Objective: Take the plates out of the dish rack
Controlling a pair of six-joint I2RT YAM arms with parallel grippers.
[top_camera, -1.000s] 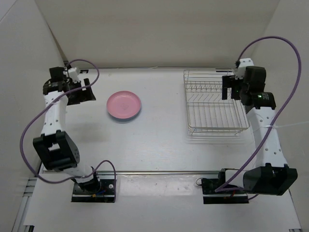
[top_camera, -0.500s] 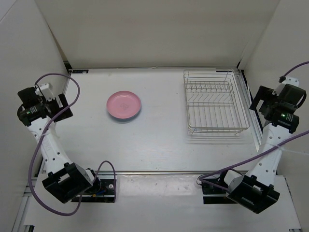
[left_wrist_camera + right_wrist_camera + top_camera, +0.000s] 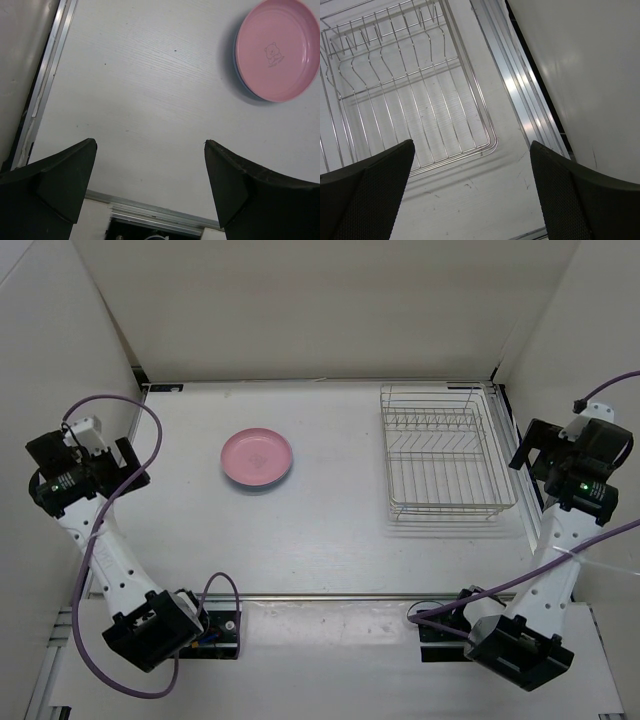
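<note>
1. The pink plate (image 3: 257, 458) lies flat on the table (image 3: 320, 530), left of the dish rack (image 3: 445, 452) and well apart from it.
2. Under its rim we see a thin bluish edge (image 3: 238, 72); if it is a second plate or only shadow, we cannot tell.
3. The left gripper (image 3: 149, 147) hangs near the table's left edge, fingers spread wide, holding nothing.
4. The right gripper (image 3: 472, 147) is also wide and holds nothing, beside the rack's right side; its own view cuts off part of the rack.
</note>
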